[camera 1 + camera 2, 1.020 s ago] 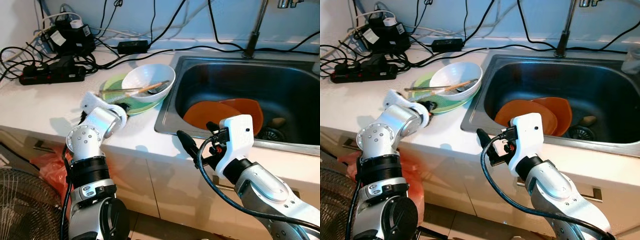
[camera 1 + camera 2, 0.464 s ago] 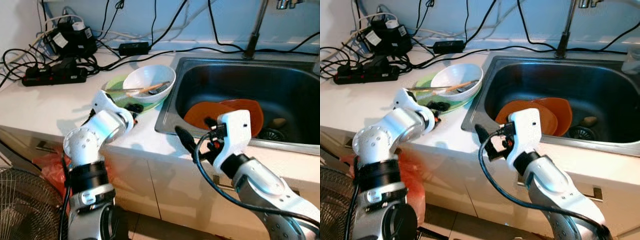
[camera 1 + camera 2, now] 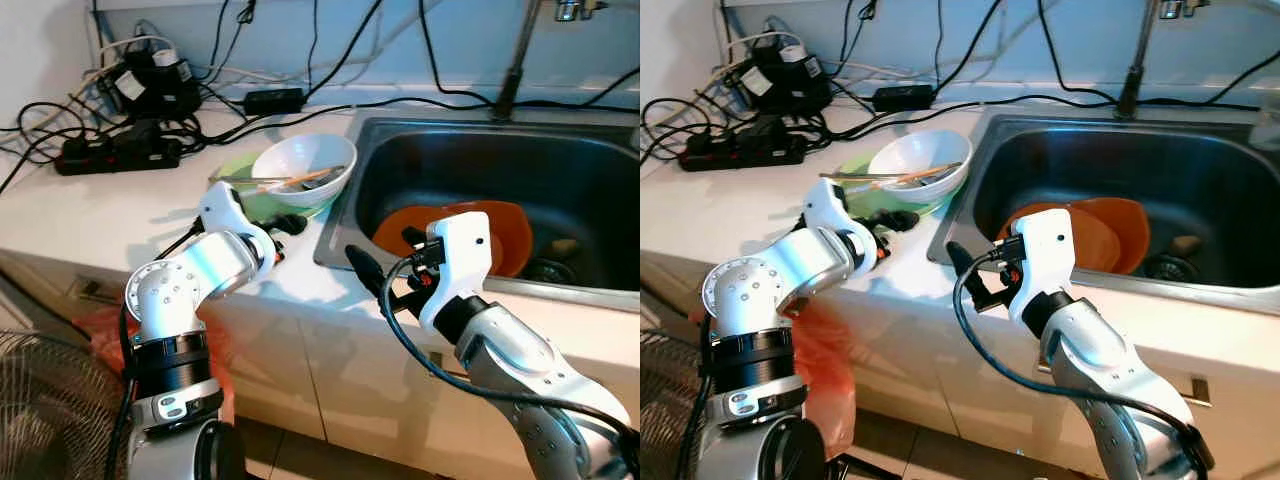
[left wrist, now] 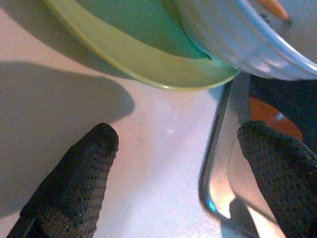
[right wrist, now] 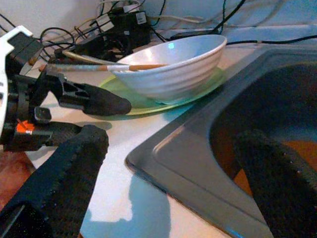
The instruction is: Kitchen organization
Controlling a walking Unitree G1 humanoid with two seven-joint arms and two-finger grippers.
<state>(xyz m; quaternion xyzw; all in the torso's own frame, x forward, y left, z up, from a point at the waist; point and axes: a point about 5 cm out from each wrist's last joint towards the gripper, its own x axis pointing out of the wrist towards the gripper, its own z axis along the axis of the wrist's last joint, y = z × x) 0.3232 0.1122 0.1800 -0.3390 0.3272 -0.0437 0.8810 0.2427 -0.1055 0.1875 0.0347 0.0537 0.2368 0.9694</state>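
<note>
dish stack at the surface's sink-side edge, both claws spread wide and empty
white bowl (image 3: 300,172) sits on green plate (image 4: 148,69), chopsticks (image 3: 285,181) loose inside; glazed, slick, breakable. left claw (image 3: 283,223) just beside plate rim, right claw (image 3: 372,285) near sink (image 3: 335,225). take the plate rim, keep level.

**Colour Survey: Sink Area**

Table (image 3: 120,205): white. Bowl (image 3: 300,165): white, faintly ribbed outside. Plate (image 4: 143,67) beneath it: light green. Sink (image 3: 560,175): grey steel. Plates in sink (image 3: 470,225): orange. Cables and power strip (image 3: 120,155): black. Left gripper (image 4: 168,173) and right gripper (image 5: 168,163) fingers: black, dotted texture. Arms: silver, white housings. Bag (image 3: 820,350) below the table: red.
</note>
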